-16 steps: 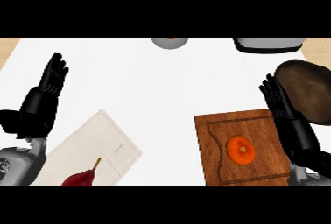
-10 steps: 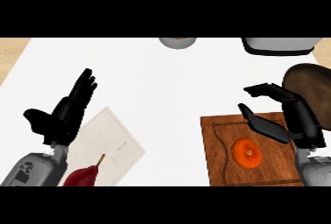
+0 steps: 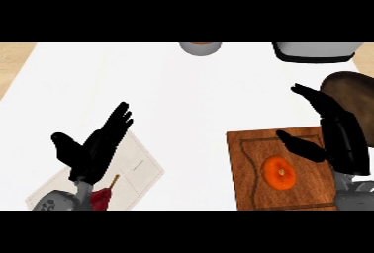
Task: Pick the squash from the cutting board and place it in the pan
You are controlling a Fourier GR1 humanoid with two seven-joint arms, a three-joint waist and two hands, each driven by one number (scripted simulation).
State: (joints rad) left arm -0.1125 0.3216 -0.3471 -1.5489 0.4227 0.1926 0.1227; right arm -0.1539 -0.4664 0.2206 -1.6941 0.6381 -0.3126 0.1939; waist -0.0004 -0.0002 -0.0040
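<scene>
Right hand [image 3: 337, 134] of mine hangs over the right edge of the cutting board [image 3: 248, 153], fingers straight and spread apart, thumb jutting toward the board's middle, holding nothing. Its fingertips point to the far left, away from the pan [image 3: 354, 89], a dark brown round shape that lies just beyond the board's far right corner and partly behind my hand. On the board, near its centre and a little toward me, sits the squash [image 3: 279, 172], an orange oval lying flat. My thumb is just above and to the right of it; I cannot tell whether it touches the board.

My left hand [image 3: 93, 148] is well to the left of the board, also open with fingers straight and thumb apart, held over a pale cloth [image 3: 139, 168] that lies on the white surface [image 3: 182, 99]. At the near edge of that cloth, below my left wrist, a dark red item with a thin stem [image 3: 102, 197] peeks out.

Far beyond the board, at the surface's back edge, a grey round vessel [image 3: 199, 48] and a white container [image 3: 314, 51] are both cut off by the view.
</scene>
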